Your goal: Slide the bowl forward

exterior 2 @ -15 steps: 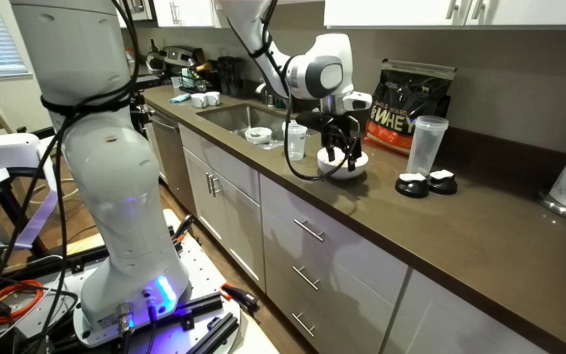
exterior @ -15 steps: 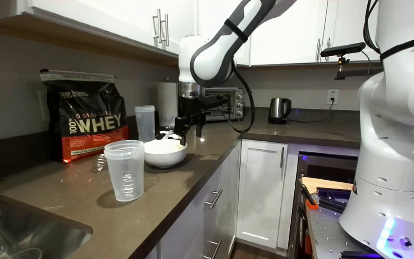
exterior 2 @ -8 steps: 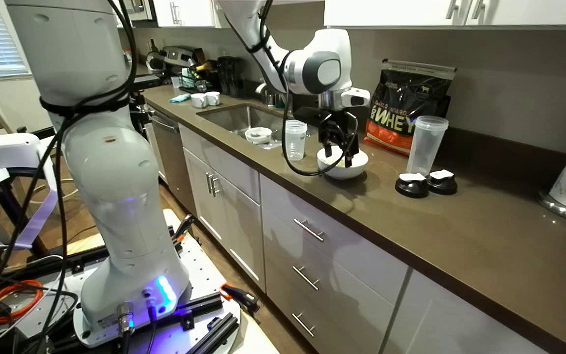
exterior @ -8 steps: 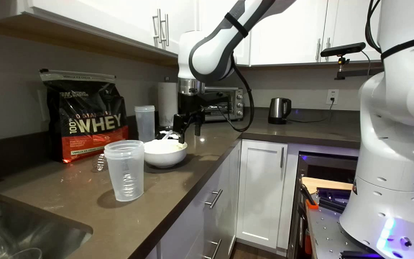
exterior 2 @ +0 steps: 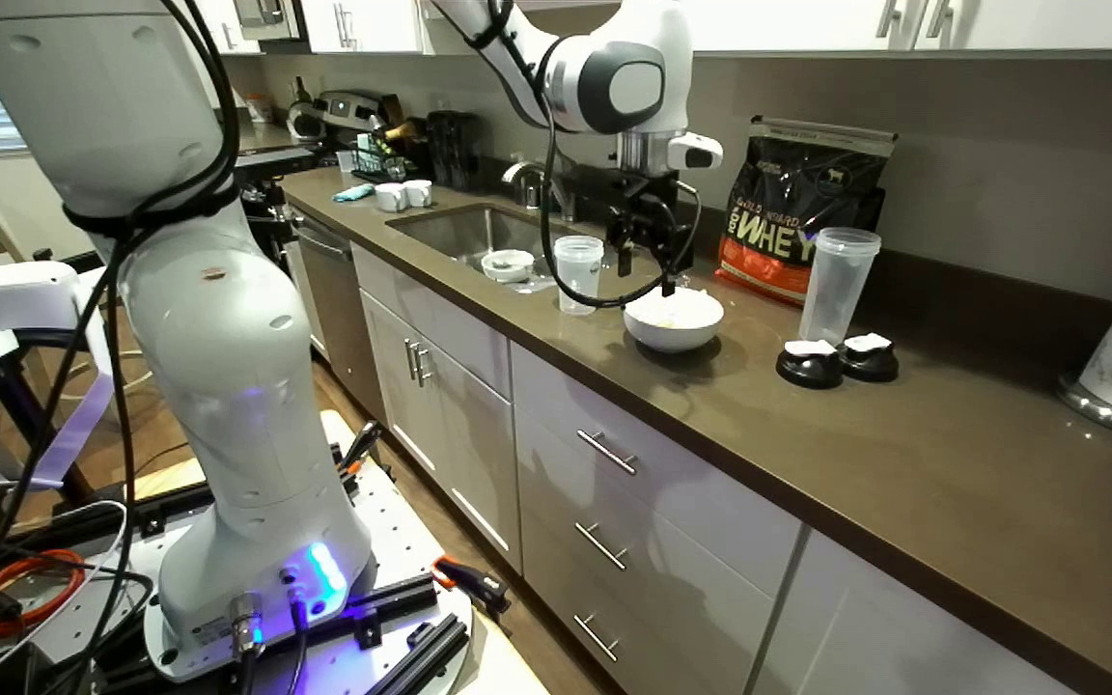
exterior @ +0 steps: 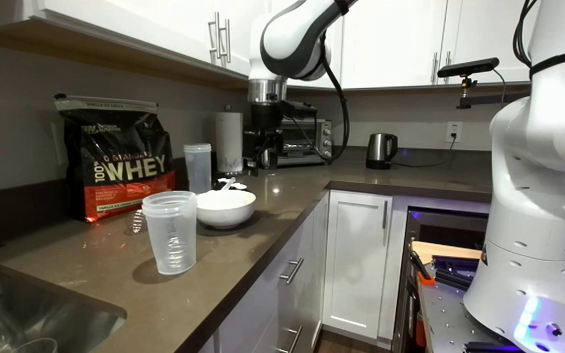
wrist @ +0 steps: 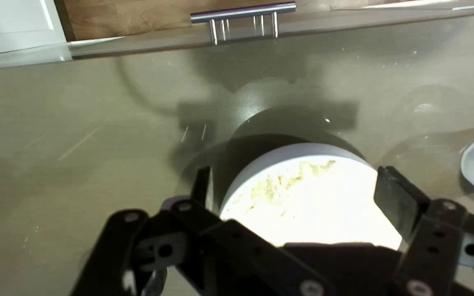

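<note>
In an exterior view, the bowl [exterior: 224, 214] sits upright on the tabletop [exterior: 96, 250], nr. a translucent pitcher [exterior: 168, 245], w/ the whey bag [exterior: 115, 164] toward the wall. The pincer [exterior: 261, 168] hangs above the bowl, no contact seen. Smooth white wall prob. = glazed ceramic: stiff, slick, could chip if knocked. Wt. prob. mod.

In an exterior view, two black pieces [exterior 2: 810, 365] w/ white tops stand apart from the bowl, which is round-bellied & narrows to its base. Should glide OK on the smooth tabletop, but a shove high on the rim may tip it; better contact mid-to-low on the wall, opp. the travel dir. Which way "forward" runs I can't tell.

In the wrist view, fingers [wrist: 397, 203] are spread wide, nothing held, the bowl below btwn them, part hidden by the pincer. Pale fill [wrist: 278, 189] looks loose, but it's overexposed, so can't ID. Spread looks approx. a match for the rim dia., so a straddle might be tight; alt.: pinch the rim w/ 1 finger inside, tho that'd dip into the fill. Go slow re spills.
</note>
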`<action>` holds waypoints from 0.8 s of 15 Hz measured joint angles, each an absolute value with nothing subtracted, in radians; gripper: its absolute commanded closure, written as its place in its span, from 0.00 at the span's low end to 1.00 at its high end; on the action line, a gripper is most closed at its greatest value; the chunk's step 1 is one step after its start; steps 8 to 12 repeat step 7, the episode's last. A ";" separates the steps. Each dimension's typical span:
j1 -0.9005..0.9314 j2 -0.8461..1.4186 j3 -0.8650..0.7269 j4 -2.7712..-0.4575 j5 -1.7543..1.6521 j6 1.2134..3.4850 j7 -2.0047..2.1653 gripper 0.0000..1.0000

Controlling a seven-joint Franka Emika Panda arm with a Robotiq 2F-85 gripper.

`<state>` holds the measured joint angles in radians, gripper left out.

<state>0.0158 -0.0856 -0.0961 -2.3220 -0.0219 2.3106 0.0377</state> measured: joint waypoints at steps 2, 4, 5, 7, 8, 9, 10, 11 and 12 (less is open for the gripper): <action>0.016 -0.123 -0.093 -2.321 -0.016 2.263 0.008 0.00; 0.016 -0.154 -0.090 -2.319 -0.016 2.223 -0.013 0.00; 0.016 -0.167 -0.088 -2.318 -0.016 2.206 -0.021 0.00; 0.016 -0.189 -0.084 -2.318 -0.016 2.182 -0.037 0.00; 0.016 -0.189 -0.084 -2.318 -0.016 2.182 -0.037 0.00; 0.016 -0.189 -0.084 -2.318 -0.016 2.182 -0.037 0.00; 0.016 -0.189 -0.084 -2.318 -0.016 2.182 -0.037 0.00; 0.016 -0.189 -0.084 -2.318 -0.016 2.182 -0.037 0.00; 0.016 -0.189 -0.084 -2.318 -0.016 2.182 -0.037 0.00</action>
